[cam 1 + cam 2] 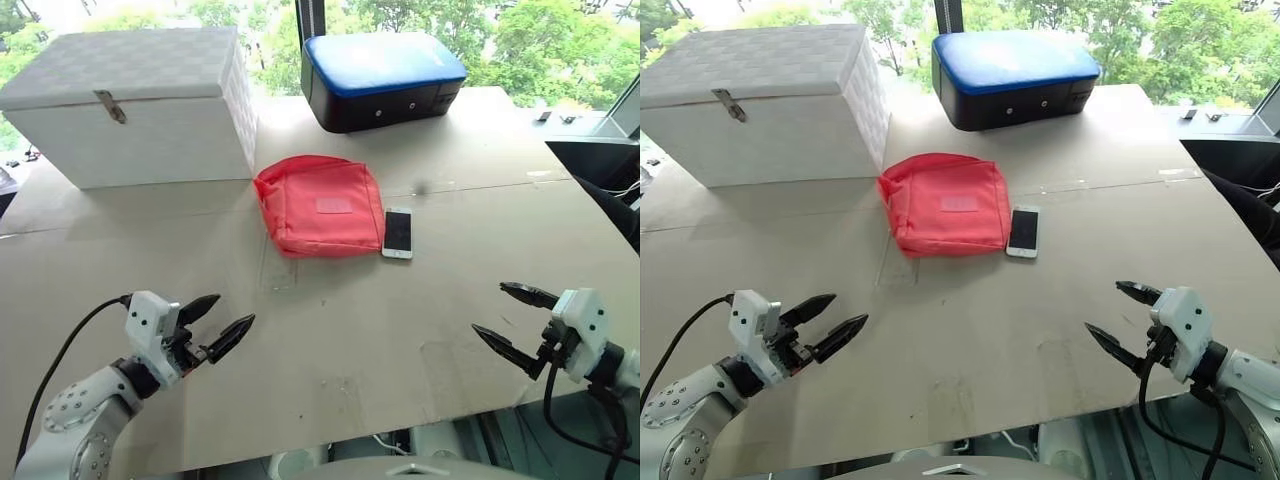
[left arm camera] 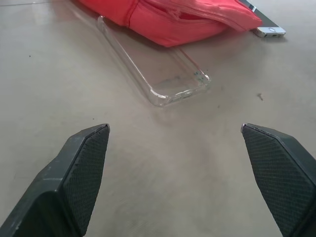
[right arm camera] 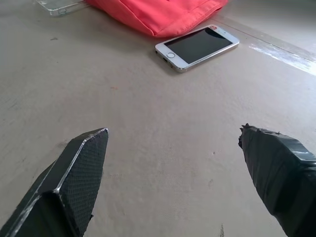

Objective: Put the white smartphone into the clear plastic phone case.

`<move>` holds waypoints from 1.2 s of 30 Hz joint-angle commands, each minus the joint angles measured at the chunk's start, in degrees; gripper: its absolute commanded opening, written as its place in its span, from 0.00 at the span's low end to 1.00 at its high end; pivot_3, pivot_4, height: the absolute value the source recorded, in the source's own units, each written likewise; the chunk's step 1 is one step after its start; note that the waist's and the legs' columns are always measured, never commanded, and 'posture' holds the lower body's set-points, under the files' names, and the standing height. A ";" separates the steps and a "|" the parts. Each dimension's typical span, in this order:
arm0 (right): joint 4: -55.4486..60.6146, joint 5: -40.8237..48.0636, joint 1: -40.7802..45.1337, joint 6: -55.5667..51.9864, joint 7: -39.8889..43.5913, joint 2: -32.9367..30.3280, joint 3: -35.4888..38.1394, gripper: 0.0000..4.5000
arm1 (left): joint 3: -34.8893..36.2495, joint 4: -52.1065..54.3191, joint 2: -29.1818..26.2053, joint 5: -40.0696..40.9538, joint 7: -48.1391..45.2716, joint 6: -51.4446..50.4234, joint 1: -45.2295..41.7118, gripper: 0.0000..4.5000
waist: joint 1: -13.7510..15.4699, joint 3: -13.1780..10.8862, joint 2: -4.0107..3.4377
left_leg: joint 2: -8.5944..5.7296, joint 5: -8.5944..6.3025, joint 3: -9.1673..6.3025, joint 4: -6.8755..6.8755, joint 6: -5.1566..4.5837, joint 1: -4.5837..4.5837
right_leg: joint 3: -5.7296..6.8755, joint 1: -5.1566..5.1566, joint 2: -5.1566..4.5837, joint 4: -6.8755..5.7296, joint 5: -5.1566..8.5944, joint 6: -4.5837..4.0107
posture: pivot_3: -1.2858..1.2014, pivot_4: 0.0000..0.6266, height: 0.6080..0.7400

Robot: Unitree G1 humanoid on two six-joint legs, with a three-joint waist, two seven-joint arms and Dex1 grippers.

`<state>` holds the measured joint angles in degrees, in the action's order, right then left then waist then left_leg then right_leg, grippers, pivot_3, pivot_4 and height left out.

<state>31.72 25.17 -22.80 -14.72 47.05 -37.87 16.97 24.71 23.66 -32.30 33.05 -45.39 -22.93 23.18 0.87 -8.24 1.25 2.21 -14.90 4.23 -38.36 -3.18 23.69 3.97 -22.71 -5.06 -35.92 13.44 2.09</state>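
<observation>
The phone (image 1: 397, 233) lies far ahead of the right gripper (image 1: 507, 318), beside the red pouch (image 1: 320, 205). The case (image 2: 157, 69) lies ahead of the left gripper (image 1: 222, 322). Both grippers are spread wide, holding nothing.

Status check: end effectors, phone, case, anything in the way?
Left end effector and right end effector open, empty. Phone flat beside red pouch. Case empty, partly under pouch.
</observation>
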 commanded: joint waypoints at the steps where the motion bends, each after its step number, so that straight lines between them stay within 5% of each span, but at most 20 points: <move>1: 3.32 1.01 -0.62 1.51 -0.84 1.14 1.33 1.00 | -1.84 -1.77 -2.54 -3.51 -1.18 4.48 -5.92 0.97 | 0.05 0.00 -0.01 | 0.00 0.00 0.00 0.00 0.00 0.00 | 0.00 0.00 0.00 0.00 0.00 0.00 | 0.52 0.24 0.96; 4: 6.19 1.77 -0.10 1.38 -2.26 2.83 -0.48 1.00 | -10.69 -6.73 -6.84 -11.75 -4.34 10.88 -18.75 0.97 | 2.09 -0.15 -0.17 | -0.05 0.03 -0.21 -0.04 0.02 0.07 | 0.24 0.04 0.10 -0.04 0.02 -0.01 | 0.52 0.24 0.96; 10: 12.58 1.81 -1.43 -0.49 -3.55 2.80 -2.44 1.00 | -22.00 -13.75 -9.06 -18.89 -7.13 11.95 -34.85 0.97 | 0.63 0.13 -0.26 | -0.05 0.05 0.15 -0.04 0.02 0.02 | -0.20 0.10 0.13 -0.03 -0.14 0.24 | 0.52 0.24 0.96; 16: 16.53 2.36 -0.53 -3.76 -7.06 2.71 -2.96 1.00 | -37.35 -24.53 -9.62 -34.92 -8.27 14.97 -51.20 0.97 | 1.01 0.05 -0.14 | -0.11 0.16 0.09 -0.05 0.21 0.09 | -0.16 0.10 0.32 0.00 -0.14 0.29 | 0.52 0.24 0.96; 20: 18.71 2.49 -0.45 -5.36 -9.28 2.88 -3.10 1.00 | -41.88 -29.14 -8.56 -39.85 -8.82 18.54 -54.71 0.57 | 0.53 0.04 -0.13 | -0.08 0.15 0.17 -0.04 0.20 0.07 | -0.27 0.06 0.39 0.00 -0.13 0.31 | 0.52 0.24 0.96; 25: 19.91 2.34 -0.13 -6.54 -10.90 3.00 -4.14 1.00 | -36.92 -29.02 -5.33 -33.74 -7.98 16.64 -54.35 0.04 | 0.31 0.04 -0.12 | 0.01 0.07 0.12 -0.05 0.05 0.06 | -0.27 0.06 0.38 -0.03 -0.13 0.31 | 0.52 0.24 0.96; 29: 18.79 2.50 3.04 -7.42 -11.47 2.95 -6.25 1.00 | -23.57 -23.89 -0.83 -19.46 -5.17 9.31 -53.54 0.01 | 0.09 -0.07 0.05 | 0.01 0.10 0.08 -0.17 0.10 0.12 | -0.25 0.07 0.30 -0.07 -0.14 0.32 | 0.52 0.24 0.96; 33: 16.79 4.44 8.04 -8.94 -10.79 2.40 -7.53 1.00 | -12.38 -15.94 -6.29 -12.54 -6.51 4.61 -44.38 0.01 | -1.53 -0.08 0.08 | -0.01 0.16 -0.02 -0.10 0.21 -0.05 | -0.50 0.04 0.39 -0.12 -0.15 0.33 | 0.52 0.24 0.96; 36: 13.76 4.87 11.77 -9.09 -9.19 2.21 -9.65 1.00 | -3.66 -16.35 -12.29 -14.52 -10.26 13.62 -34.03 0.01 | -1.83 -0.10 0.10 | -0.01 0.16 -0.05 -0.05 0.23 -0.05 | -0.51 -0.01 0.42 -0.13 -0.15 0.33 | 0.52 0.24 0.96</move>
<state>45.75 29.08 -12.00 -24.05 36.94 -35.36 7.95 15.39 6.53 -41.92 19.24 -53.55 -14.21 -13.52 -0.95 -8.33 1.35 2.21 -14.76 4.22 -38.39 -2.92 23.61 3.39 -22.72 -4.62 -36.02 13.29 2.41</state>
